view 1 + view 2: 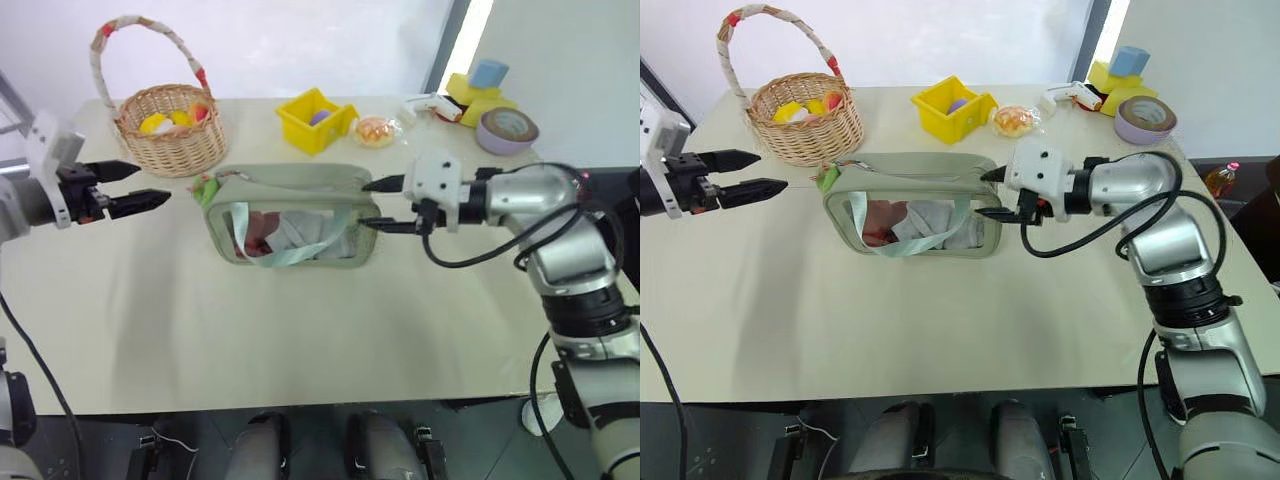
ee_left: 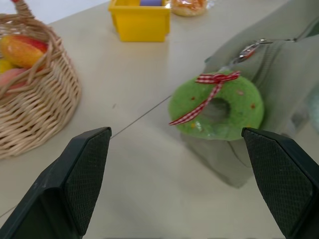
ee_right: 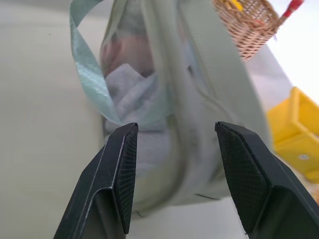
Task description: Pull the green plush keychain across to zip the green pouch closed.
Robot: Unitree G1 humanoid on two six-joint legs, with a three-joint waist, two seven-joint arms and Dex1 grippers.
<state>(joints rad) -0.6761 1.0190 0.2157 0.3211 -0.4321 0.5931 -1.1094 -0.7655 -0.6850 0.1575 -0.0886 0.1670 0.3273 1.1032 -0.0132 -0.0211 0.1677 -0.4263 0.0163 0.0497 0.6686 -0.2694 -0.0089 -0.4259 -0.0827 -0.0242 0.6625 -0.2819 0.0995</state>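
Two tools are standing released: left tool (image 1: 142, 187) facing the soft, light keychain (image 2: 217, 105), right tool (image 3: 174, 174) bracketing the floppy pouch (image 1: 290, 215). Pinching the plush ring looks best.

Table (image 1: 300, 330) with pouch (image 1: 290, 215), basket (image 1: 170, 125), bin (image 1: 315, 120)

Desk (image 1: 300, 340): pouch (image 1: 290, 215) at frame centre, keychain (image 1: 205, 188) at its upper-left corner. Basket (image 1: 172, 128) upper left; bin (image 1: 315, 120) above the pouch; tape roll (image 1: 508, 130) upper right. Left pincer (image 1: 135, 187) left of pouch, right pincer (image 1: 385, 205) at its right end.
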